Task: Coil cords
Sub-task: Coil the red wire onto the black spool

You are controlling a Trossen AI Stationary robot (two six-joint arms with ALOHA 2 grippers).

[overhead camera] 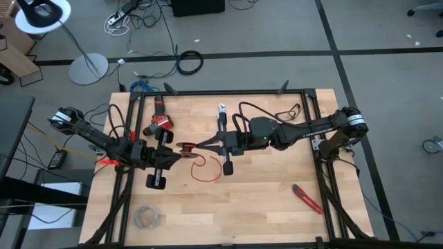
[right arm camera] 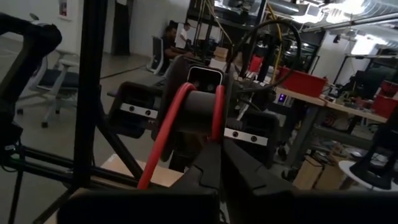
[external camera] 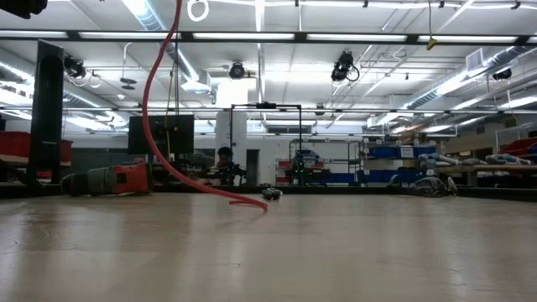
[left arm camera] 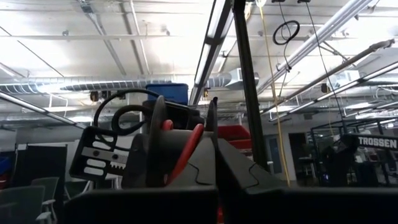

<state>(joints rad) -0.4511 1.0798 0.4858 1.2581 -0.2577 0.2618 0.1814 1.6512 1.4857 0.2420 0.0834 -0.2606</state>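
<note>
A: From above, what do you see?
B: Both arms meet near the middle of the pale wooden surface. The left claw is closed on a small dark spool; the right claw is pinched shut beside it on the rim of the same spool of thin bright red wire, whose loose end loops on the boards just beside them.
A: At table height?
B: The red wire rises in a curve, its end lying on the wood; an orange-and-grey power tool lies behind.
A: And the wrists?
B: Left wrist: fingers together around the spool. Right wrist: wire wraps over the spool, fingers closed beneath.
</note>
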